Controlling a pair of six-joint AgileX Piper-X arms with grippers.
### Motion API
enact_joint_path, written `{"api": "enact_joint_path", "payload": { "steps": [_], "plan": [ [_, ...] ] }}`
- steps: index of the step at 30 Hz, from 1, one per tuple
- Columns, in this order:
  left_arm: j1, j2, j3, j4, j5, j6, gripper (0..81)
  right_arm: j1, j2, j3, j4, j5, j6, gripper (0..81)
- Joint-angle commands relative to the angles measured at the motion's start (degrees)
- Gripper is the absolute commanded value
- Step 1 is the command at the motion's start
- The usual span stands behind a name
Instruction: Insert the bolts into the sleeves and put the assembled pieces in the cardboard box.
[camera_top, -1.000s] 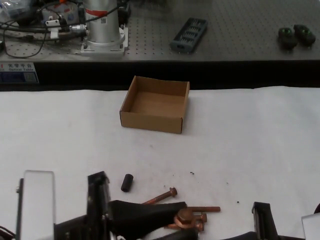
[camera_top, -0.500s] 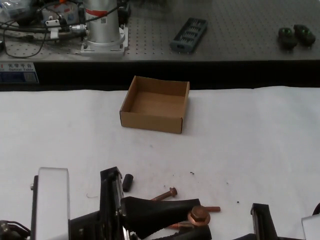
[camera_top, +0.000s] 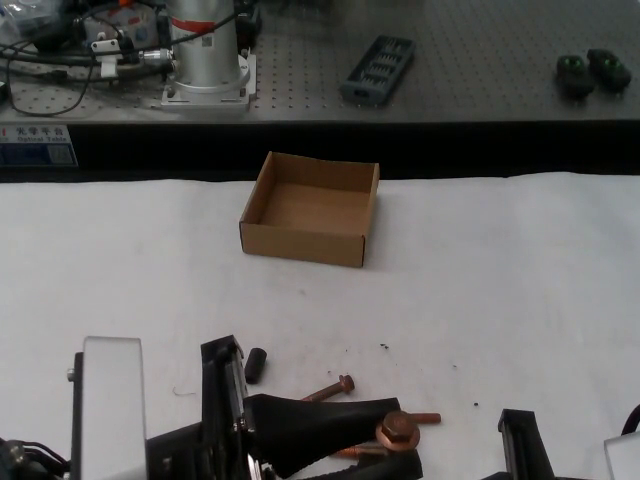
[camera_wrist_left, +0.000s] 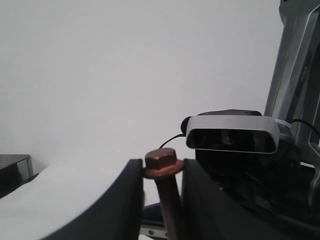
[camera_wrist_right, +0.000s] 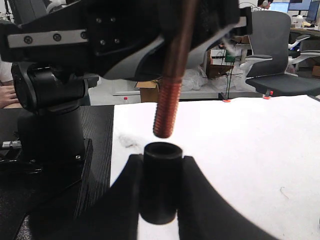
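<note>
**At the near edge of the bench (camera_top: 520, 300): lining up the insertion**

The left gripper (camera_wrist_left: 161, 167) is clamping a copper bolt (camera_wrist_right: 172, 85) threads-down. The right gripper (camera_wrist_right: 160, 161) is pinching a black sleeve (camera_wrist_right: 161, 185) upright just beneath it (apart, seemingly aligned for insertion). A loose bolt (camera_top: 330, 388) and spare sleeve (camera_top: 254, 364) are lying nearby, the cardboard box (camera_top: 305, 242) well beyond.

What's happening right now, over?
Left gripper shut on bolt. Right gripper shut on sleeve. Bolt tip just above sleeve mouth, not in. Nothing between them.
</note>
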Motion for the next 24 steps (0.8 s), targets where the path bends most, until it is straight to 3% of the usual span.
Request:
{"api": "enact_joint_path", "payload": {
  "steps": [1,24],
  "plan": [
    [-0.3,0.1,-0.7,-0.7,-0.5,1.1,0.6,-0.2,0.2,-0.3,-1.0,-0.8,0.1,5.5],
    [-1.9,5.4,-2.6,-1.5,1.7,0.4,0.6,-0.2,0.2,-0.3,-1.0,-0.8,0.1,5.5]
  ]
}}
